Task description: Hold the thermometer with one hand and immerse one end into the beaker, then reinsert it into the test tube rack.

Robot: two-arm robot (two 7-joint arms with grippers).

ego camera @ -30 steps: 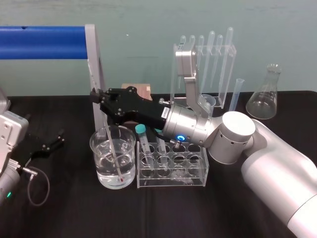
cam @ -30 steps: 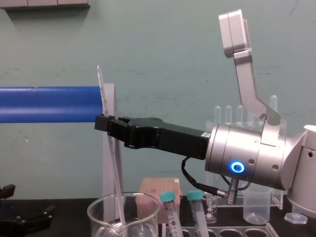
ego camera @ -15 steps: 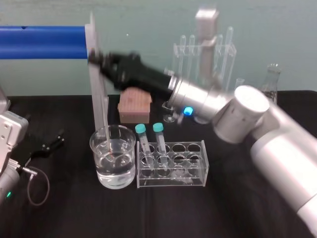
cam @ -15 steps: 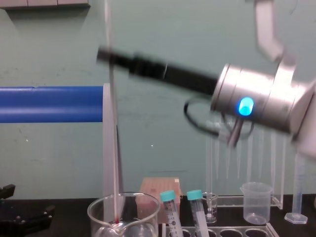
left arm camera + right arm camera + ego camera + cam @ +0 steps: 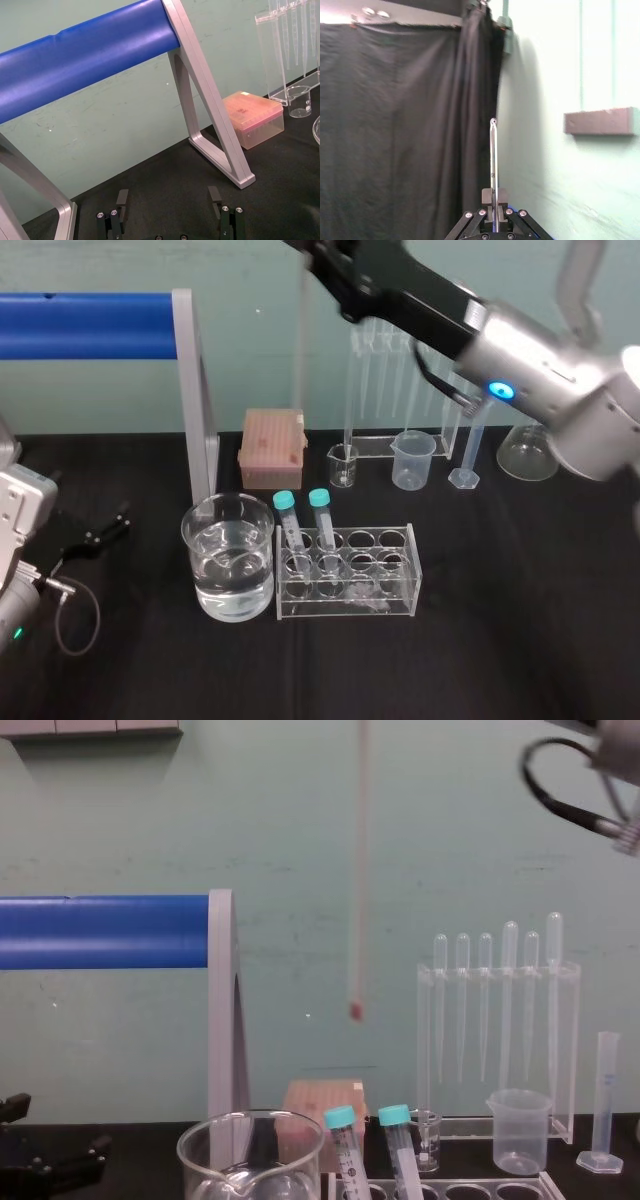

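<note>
**Right pincer (image 5: 494, 196) clamps the thermometer (image 5: 357, 870) high in the air**

The right pincer sits at the top edge of the head view, its fingers out of frame and closed on the upper part of the thermometer. The rod hangs upright. Its reddish tip is in mid-air at the centre of the chest view, well above the beaker (image 5: 192, 540) and the rack (image 5: 345, 608) at the bottom. Two teal-capped tubes (image 5: 286, 502) stand at the rack's left end, beside the beaker. The left pincer (image 5: 168, 200) rests at the lower left of the head view, fingers apart.

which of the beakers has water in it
The large glass beaker left of the test tube rack; the small glass beaker and plastic beaker behind look empty.
</note>
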